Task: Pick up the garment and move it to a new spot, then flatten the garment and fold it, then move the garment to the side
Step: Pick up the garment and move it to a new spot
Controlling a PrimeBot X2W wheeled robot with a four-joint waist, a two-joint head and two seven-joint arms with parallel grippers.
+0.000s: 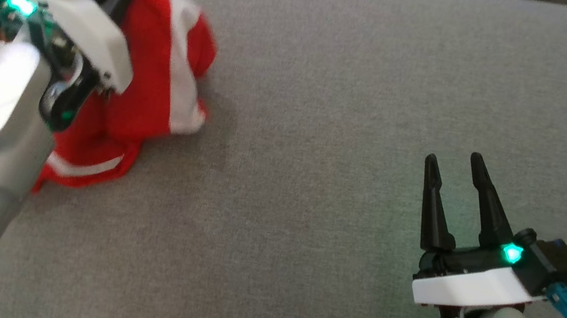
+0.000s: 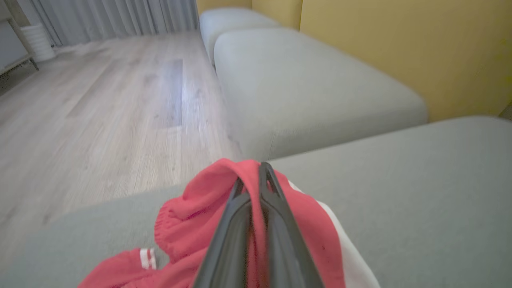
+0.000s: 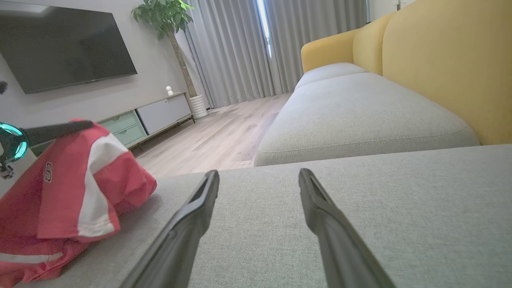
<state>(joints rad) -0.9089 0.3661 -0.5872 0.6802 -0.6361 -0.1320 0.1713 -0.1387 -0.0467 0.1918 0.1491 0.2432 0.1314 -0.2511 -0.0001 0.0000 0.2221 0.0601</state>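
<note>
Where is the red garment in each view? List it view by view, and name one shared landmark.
Head view: garment, upper left.
Left wrist view: garment, bottom centre, pinched by the left gripper.
Right wrist view: garment, left edge, lower half.
Shared landmark: the grey cushion beneath it.

Red-and-white garment (image 1: 156,65) bunched on grey cushion (image 1: 354,107).

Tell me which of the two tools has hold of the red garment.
The left tool: it is pinched shut on a raised fold of the garment. The right tool stands open, apart from it, above bare grey cushion.
</note>
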